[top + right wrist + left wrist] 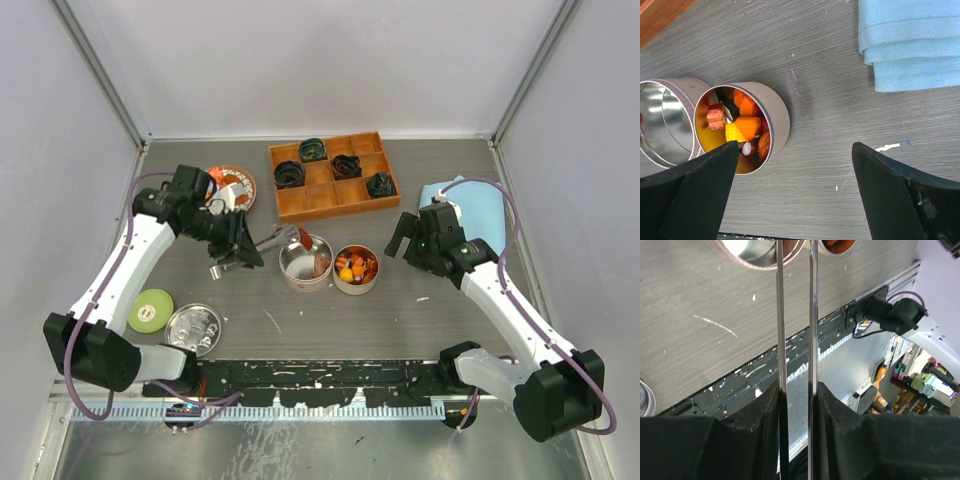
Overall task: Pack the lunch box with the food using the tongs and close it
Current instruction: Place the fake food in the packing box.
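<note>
The packing looked well under way. The left gripper (240,248) was clamped on the long slender silver-grey metal tongs (272,240), its fingers (765,410) pressing the two thin arms close together, and the tong tips hung over the shiny, nearly bare round steel tin (285,268) with a small red chunk (304,236) apparently pinched between them. One or two reddish-orange bits lay inside that tin, which seemed to be the lunch box being filled. Just beside it, touching or nearly so, the second round steel tin (779,117) held a heap of food (747,125): orange, red and yellow chunks already packed. The right gripper (403,238) hovered near that full tin with its jaws wide apart and nothing in them. A flat silver round lid (195,328) and a pale green round lid (150,310) lay well apart from both tins on the left, so closing was not yet done. The rest of the food from the plate at the back left, and then the lids, was left.
</note>
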Motion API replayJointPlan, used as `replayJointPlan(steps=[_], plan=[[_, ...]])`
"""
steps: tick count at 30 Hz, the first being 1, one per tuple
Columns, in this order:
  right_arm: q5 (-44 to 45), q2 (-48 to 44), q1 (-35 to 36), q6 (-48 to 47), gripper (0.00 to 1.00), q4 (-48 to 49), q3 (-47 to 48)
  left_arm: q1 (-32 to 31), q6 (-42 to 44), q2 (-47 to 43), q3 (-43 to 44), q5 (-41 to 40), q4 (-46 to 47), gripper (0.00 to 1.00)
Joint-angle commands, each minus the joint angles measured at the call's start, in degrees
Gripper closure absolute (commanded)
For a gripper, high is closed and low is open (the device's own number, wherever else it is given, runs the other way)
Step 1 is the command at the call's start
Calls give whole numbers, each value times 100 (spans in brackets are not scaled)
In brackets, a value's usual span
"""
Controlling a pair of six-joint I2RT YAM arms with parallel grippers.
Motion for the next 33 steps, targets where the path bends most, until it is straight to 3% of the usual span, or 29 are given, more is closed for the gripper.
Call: replayJointPlan(steps=[1, 13, 25, 33], plan=[[6, -138, -26, 51, 0, 210, 26, -168, -148, -286, -409, -42, 66, 84], [-14, -90, -26, 47, 0, 227, 9, -929, -1387, -433, -977, -377, 1505, 83], [-4, -48, -24, 20, 0, 212, 3, -1017, -922, -122, -598, -1048, 690, 84], [-5, -61, -21, 16, 0, 210, 0, -1021, -964, -71, -607, -1204, 701, 75]])
